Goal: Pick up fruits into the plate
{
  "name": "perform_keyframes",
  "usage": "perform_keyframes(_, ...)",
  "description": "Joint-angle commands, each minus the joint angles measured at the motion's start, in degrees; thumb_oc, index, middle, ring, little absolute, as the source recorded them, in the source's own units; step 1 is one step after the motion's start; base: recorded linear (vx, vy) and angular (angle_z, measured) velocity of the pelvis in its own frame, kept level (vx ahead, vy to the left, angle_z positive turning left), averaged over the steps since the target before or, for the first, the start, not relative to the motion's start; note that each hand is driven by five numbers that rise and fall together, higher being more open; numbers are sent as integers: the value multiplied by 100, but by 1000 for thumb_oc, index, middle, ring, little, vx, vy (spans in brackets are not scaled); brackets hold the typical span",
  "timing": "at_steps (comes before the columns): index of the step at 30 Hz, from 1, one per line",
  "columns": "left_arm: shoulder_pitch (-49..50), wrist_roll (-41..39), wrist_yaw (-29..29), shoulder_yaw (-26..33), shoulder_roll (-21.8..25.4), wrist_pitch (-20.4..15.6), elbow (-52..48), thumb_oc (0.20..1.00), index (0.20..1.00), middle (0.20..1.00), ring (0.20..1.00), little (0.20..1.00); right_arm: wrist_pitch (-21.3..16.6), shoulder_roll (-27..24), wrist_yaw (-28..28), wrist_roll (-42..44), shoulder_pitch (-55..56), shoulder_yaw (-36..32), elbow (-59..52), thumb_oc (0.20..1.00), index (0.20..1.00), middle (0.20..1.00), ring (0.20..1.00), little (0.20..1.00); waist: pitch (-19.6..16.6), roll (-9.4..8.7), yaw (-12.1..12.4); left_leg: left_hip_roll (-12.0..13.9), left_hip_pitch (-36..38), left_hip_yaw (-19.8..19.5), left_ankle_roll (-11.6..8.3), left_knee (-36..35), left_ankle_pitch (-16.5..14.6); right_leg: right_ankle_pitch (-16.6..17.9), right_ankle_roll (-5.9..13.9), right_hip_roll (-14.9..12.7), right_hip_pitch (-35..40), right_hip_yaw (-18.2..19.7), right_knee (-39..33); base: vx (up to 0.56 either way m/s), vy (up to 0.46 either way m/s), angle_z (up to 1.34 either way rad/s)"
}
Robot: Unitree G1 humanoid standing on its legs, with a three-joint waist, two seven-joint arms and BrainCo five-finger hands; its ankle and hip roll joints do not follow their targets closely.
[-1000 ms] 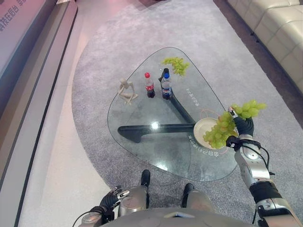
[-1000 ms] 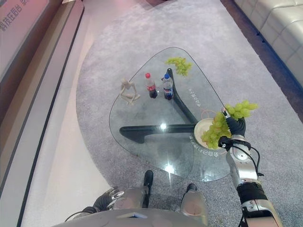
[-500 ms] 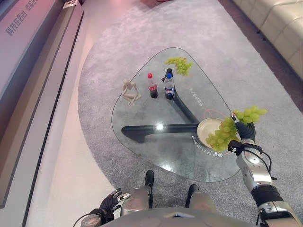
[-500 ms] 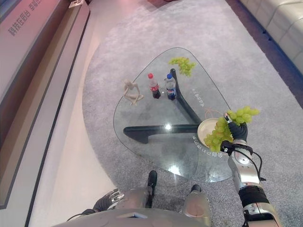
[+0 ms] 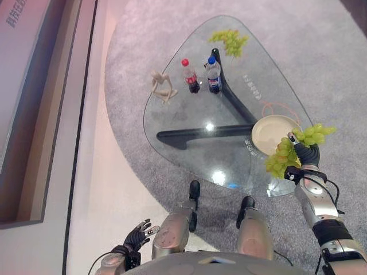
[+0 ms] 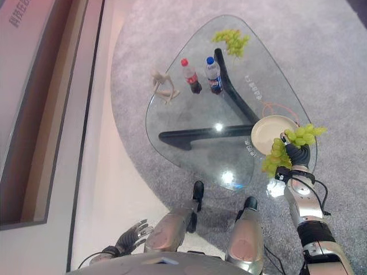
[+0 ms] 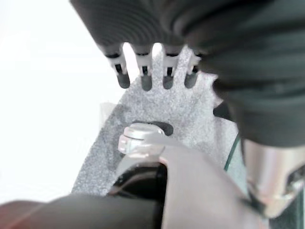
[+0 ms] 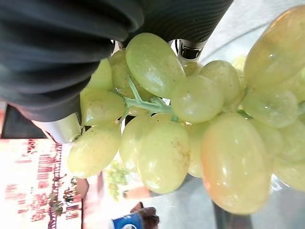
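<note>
At the right edge of the left eye view, the right hand (image 5: 308, 154) grips a bunch of green grapes (image 5: 287, 152), fingers curled round its stem, held well above the glass table, towards the near rim of the cream plate (image 5: 274, 132). A second grape bunch (image 5: 230, 40) lies at the table's far end, in the upper middle of the frame. Two bottles (image 5: 202, 75) and a small figurine (image 5: 162, 86) stand mid-table. The left hand (image 5: 137, 236) hangs at lower left, fingers loosely spread.
</note>
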Motion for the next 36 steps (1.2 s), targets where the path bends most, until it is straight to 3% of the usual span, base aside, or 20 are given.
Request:
perform_keyframes(1,-229,-131,-81,-171,39,-141,-34,1000,1000,1000,1000,1000,-296,-106,-25,-6,-587,-78,-322,200,200,200,200,200,100,-384,25,-469,423,273,110,84,-575,595,-285,423,252,52,-931,0,0,0)
perform_keyframes(18,-272,41,116,-109,-40,46,-45,1000,1000,1000,1000,1000,468,536,761,685,-43,165,764,200,200,200,200,200,-213,-643,-12,-363,752,437,107,-75,-667,675,-207,492,728,51,-1349,11,-7,0)
perform_keyframes(27,-336,304,332,110,-10,396,221,1000,1000,1000,1000,1000,613,1092,1435,1403,278,35,1875,200,200,200,200,200,-664,-1088,130,-240,1081,498,109,-178,-755,740,-137,564,1232,-57,-1657,35,-51,6)
perform_keyframes(31,-377,414,344,236,-34,581,392,1000,1000,1000,1000,1000,739,1251,1877,1494,388,43,2404,200,200,200,200,200,-928,-1227,220,-187,1266,542,114,-232,-791,753,-122,618,1474,-89,-1797,64,1,11)
perform_keyframes(36,-409,441,359,292,-30,712,467,1000,1000,1000,1000,1000,887,1349,1978,1444,411,112,2649,200,200,200,200,200,-1098,-1311,279,-147,1391,583,120,-320,-794,771,-105,656,1636,-84,-1920,31,19,10)
